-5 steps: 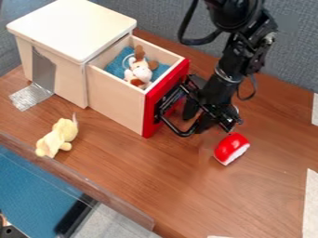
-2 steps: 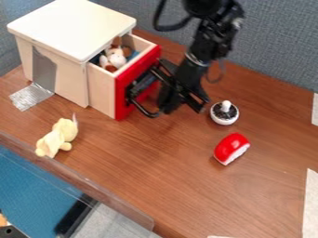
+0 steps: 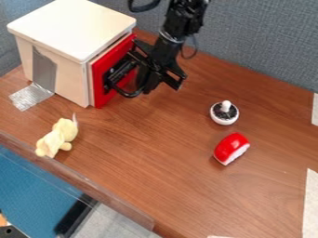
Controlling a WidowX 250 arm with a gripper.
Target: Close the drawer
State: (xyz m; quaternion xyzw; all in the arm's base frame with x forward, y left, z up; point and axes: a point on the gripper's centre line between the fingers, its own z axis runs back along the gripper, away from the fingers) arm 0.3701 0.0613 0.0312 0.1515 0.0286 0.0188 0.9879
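Observation:
The gripper (image 3: 138, 88) hangs low at the red front of the drawer (image 3: 99, 79), up against its black handle (image 3: 114, 80). The drawer sits almost flush in the white wooden cabinet (image 3: 73, 28), with a thin pale strip of its side showing between the red front and the cabinet body. The inside of the drawer is hidden. Where the fingertips stand relative to each other is hard to make out against the dark handle.
A yellow plush toy (image 3: 59, 137) lies left of centre near the table's edge (image 3: 81, 179). To the right are a small white bowl (image 3: 224, 113) with a white knob and a red and white toy (image 3: 231, 148). Grey tape (image 3: 43, 69) marks the cabinet's side.
The gripper has moved left and up in the view, and the drawer has slid with it into the cabinet. The plush in the drawer is now hidden, and the white bowl has come into sight.

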